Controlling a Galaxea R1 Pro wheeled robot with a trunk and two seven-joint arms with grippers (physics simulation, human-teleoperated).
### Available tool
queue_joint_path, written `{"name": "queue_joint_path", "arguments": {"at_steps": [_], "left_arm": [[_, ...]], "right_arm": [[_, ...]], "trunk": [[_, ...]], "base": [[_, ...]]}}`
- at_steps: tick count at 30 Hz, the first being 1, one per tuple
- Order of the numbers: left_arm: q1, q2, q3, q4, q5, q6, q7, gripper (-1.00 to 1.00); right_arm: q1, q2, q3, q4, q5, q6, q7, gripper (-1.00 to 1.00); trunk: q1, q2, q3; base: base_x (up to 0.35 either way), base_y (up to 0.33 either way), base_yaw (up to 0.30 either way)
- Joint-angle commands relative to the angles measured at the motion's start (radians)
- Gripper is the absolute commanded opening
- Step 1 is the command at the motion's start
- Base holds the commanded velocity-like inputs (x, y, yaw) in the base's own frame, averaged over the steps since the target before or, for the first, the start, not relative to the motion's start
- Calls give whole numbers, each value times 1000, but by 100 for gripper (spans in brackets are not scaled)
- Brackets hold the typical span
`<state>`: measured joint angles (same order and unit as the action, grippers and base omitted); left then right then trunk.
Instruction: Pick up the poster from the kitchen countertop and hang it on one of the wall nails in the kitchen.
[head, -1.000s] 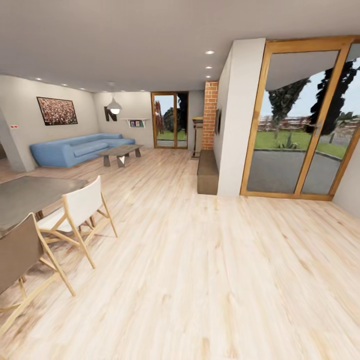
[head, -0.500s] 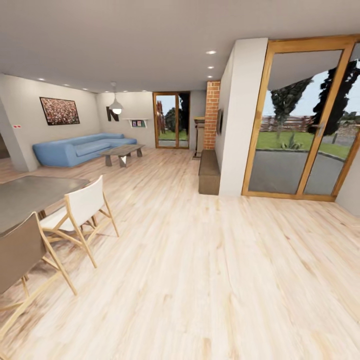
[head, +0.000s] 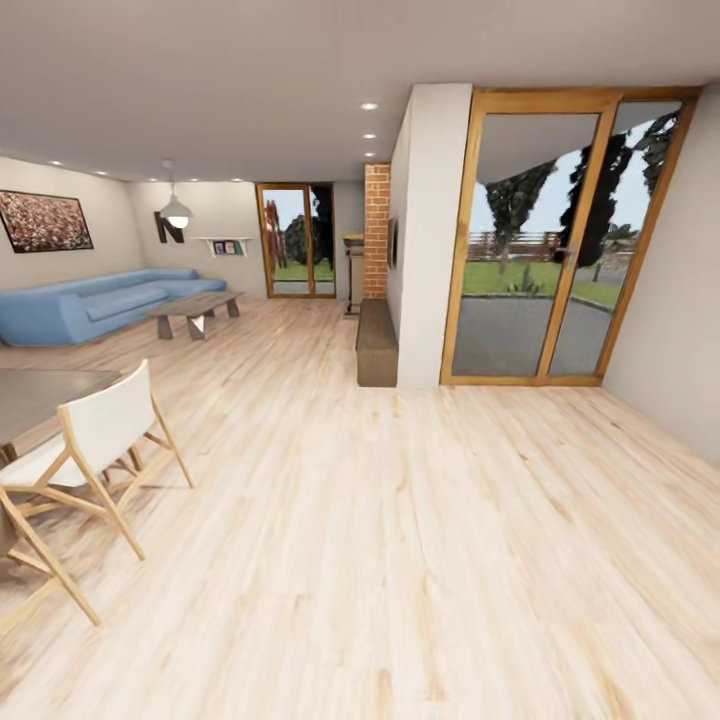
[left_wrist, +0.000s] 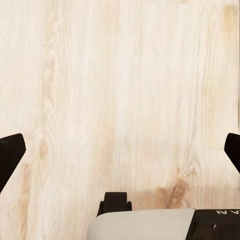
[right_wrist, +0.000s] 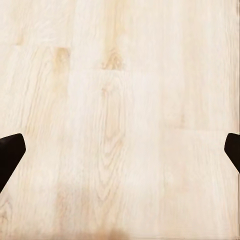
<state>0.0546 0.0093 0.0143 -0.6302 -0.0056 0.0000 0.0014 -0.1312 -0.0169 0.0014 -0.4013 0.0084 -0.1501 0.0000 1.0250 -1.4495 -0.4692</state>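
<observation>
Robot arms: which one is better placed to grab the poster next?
Neither yet. The left gripper and right gripper both hang open over the wooden floor, holding nothing. The robot must reach the kitchen first.

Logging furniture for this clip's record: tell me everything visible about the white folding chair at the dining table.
The white folding chair with a pale wooden frame stands upright on the light wood plank floor at the head view's left, beside the corner of the dark grey dining table. It has a white fabric back panel and white seat, slim light-wood crossed legs and rails. Its seat faces the table, its back is turned to the open room. Nothing rests on it; whether it touches the table cannot be told.
</observation>
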Motion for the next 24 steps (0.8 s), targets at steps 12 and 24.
{"name": "queue_joint_path", "arguments": {"at_steps": [12,24], "left_arm": [[1,0,1,-2,-1,0,0,100],[1,0,1,-2,-1,0,0,100]], "right_arm": [[-1,0,0,1,1,-4,0,100],[-1,0,0,1,1,-4,0,100]], "trunk": [[0,0,-1],[0,0,-1]], "base": [[0,0,-300],[0,0,-300]]}}
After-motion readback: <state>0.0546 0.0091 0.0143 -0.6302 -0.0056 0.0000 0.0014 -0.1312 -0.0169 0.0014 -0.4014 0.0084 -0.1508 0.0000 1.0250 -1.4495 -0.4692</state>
